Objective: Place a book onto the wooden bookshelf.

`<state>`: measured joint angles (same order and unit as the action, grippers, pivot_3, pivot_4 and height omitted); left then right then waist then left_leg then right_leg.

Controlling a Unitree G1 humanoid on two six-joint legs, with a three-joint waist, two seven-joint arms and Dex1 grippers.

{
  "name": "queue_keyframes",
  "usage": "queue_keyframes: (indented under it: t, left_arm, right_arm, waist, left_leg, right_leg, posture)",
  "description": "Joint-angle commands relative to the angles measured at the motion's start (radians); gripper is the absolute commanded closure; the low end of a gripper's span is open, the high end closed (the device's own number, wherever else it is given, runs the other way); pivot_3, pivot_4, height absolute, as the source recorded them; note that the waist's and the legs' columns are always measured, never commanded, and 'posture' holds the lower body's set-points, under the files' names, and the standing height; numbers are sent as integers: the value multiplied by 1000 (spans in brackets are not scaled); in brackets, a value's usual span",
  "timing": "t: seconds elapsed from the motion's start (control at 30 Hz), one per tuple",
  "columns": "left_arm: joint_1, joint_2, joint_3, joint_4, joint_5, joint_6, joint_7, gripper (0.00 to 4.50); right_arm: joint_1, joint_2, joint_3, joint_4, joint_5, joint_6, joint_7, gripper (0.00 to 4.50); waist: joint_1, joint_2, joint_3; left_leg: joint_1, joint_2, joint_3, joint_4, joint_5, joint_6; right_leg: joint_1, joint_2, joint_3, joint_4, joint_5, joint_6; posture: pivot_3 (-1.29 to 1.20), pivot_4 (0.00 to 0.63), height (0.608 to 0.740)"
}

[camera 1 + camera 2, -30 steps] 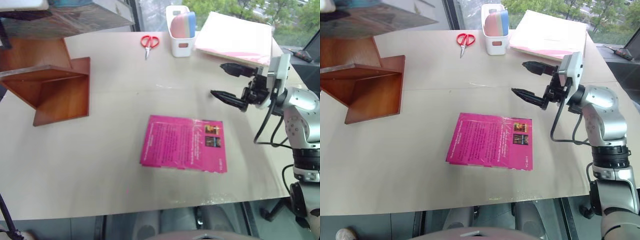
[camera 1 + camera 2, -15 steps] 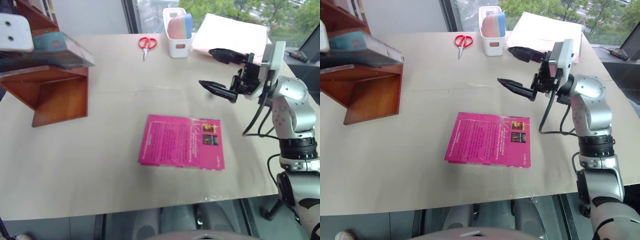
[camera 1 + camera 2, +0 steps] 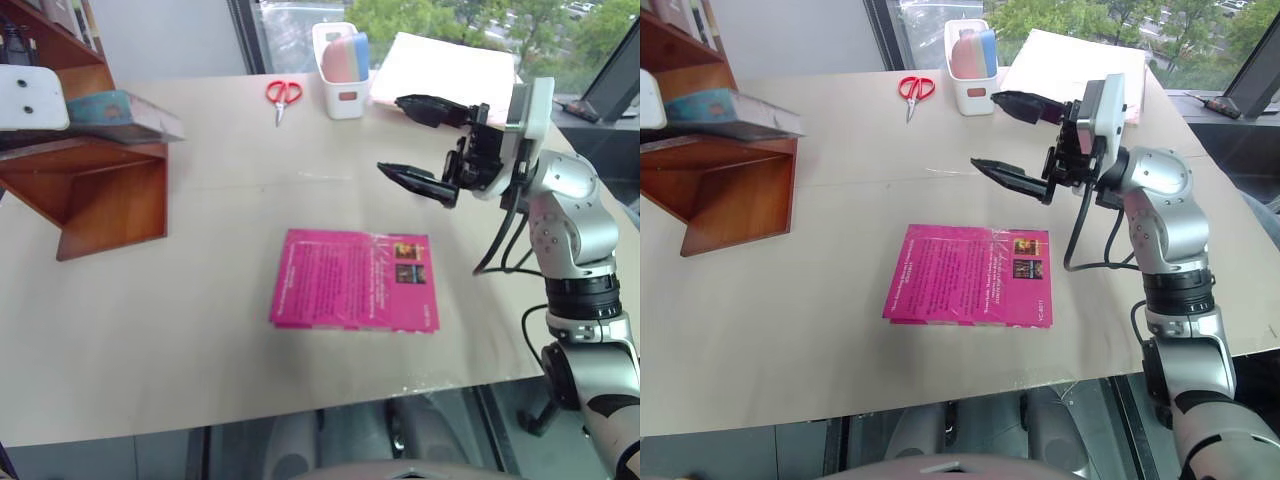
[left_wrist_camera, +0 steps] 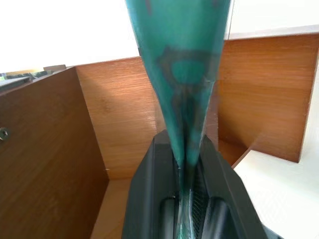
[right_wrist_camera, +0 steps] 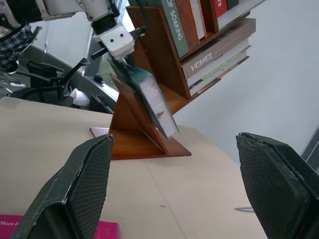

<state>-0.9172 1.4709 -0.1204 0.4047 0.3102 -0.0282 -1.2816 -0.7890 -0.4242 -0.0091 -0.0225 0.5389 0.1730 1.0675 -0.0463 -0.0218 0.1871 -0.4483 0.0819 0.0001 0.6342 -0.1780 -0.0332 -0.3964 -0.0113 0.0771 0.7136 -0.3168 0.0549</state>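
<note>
The teal-green book (image 3: 125, 110) lies on the lower, sloping board of the wooden bookshelf (image 3: 100, 195) at the table's far left. In the right wrist view the book (image 5: 144, 97) leans tilted on the shelf's sloping panel. My left gripper (image 4: 185, 149) is shut on the book (image 4: 179, 59) at one edge, with the shelf's brown boards (image 4: 114, 114) close behind. My right gripper (image 3: 392, 135) hangs open above the table's middle right, holding nothing, and points toward the shelf.
A magenta-pink book (image 3: 355, 280) lies flat mid-table. Red scissors (image 3: 282, 92), a white holder (image 3: 340, 70) and a pale pad (image 3: 445, 70) sit at the far edge. Several books (image 5: 209, 35) stand and lie on the shelf's upper part.
The left gripper brought the teal book down and to the left onto the shelf's board. The right gripper drifted a little left and up, still open. The camera view shifted too.
</note>
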Motion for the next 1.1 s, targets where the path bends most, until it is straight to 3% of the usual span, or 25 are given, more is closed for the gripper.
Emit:
queue_keyframes:
  t: [0.03, 0.17, 0.23, 0.4, 0.5, 0.57, 0.67, 0.77, 0.93, 1.03, 1.1]
  left_arm:
    - [7, 21, 60, -24, -19, 18, 12, 1823]
    - [44, 34, 94, -43, -43, 29, 28, 18]
    - [56, 33, 118, -60, -57, 35, 42, 18]
    - [120, -62, 343, -294, -358, 69, 4, 18]
    - [123, -129, 400, -488, -529, 265, 23, 18]
    - [123, -197, 419, -657, -706, 477, 80, 18]
    - [176, -325, 446, -817, -851, 666, 218, 18]
    - [277, -446, 448, -931, -908, 758, 349, 18]
    - [463, -789, 380, -977, -914, 764, 622, 18]
    - [581, -845, 360, -924, -824, 692, 674, 18]
    - [679, -830, 335, -867, -726, 564, 652, 18]
  right_arm:
    - [-41, 10, -32, -41, 53, 18, -9, 478]
    - [-55, 21, -32, -51, 90, 37, 3, 478]
    - [-57, 20, -32, -54, 103, 45, 6, 478]
    - [-38, 2, -50, -85, 158, 102, 6, 478]
    - [-26, -17, -57, -104, 176, 134, 0, 478]
    - [-22, -29, -60, -125, 189, 161, -15, 478]
    - [1, -57, -63, -164, 195, 207, -38, 478]
    - [45, -90, -63, -208, 187, 244, -63, 478]
    - [192, -153, -100, -329, 222, 314, -112, 478]
    - [299, -207, -131, -381, 202, 325, -126, 478]
    - [382, -246, -140, -402, 175, 325, -129, 478]
  waist:
    - [3, 0, 0]
    - [6, 0, 0]
    - [6, 0, 0]
    - [11, -1, 0]
    - [11, -1, 0]
    - [11, -1, 0]
    - [9, -1, 0]
    - [5, 1, -1]
    - [11, 0, -1]
    - [11, 0, -1]
    - [10, 0, -1]
  left_leg:
    - [0, 0, 0, 0, 0, 0]
    - [-2, 0, 0, 0, 0, 0]
    - [-2, 0, 0, 0, 0, 0]
    - [-3, 0, -1, 1, 0, 0]
    - [-3, -1, -1, 1, 0, 0]
    - [-3, -1, -1, 1, 0, 0]
    - [-3, -1, -3, 3, 0, 0]
    - [0, -1, -4, 3, 0, 0]
    - [-1, -1, -5, 5, 0, 0]
    - [-2, -2, -6, 7, 0, 0]
    - [-1, -2, -6, 7, 0, 0]
  right_leg:
    - [0, 0, 0, 0, 0, 0]
    - [0, -1, 0, -2, 0, 0]
    - [0, -1, 0, -2, 0, 0]
    - [0, -1, -2, -2, 0, 0]
    - [0, -2, -2, -2, 0, 0]
    - [1, -2, -2, -1, 0, 0]
    - [2, -1, -3, -1, 0, 0]
    - [4, -1, -3, 0, 0, 0]
    - [5, -1, -3, 0, 0, 0]
    - [6, -1, -3, -1, 0, 0]
    - [6, -1, -3, -1, 0, 0]
  posture:
    - [0, 150, 740]
    - [0, 150, 740]
    - [0, 150, 740]
    - [0, 150, 740]
    - [0, 150, 740]
    - [0, 150, 740]
    - [0, 150, 740]
    - [0, 150, 740]
    - [0, 150, 740]
    - [0, 150, 740]
    - [0, 150, 740]
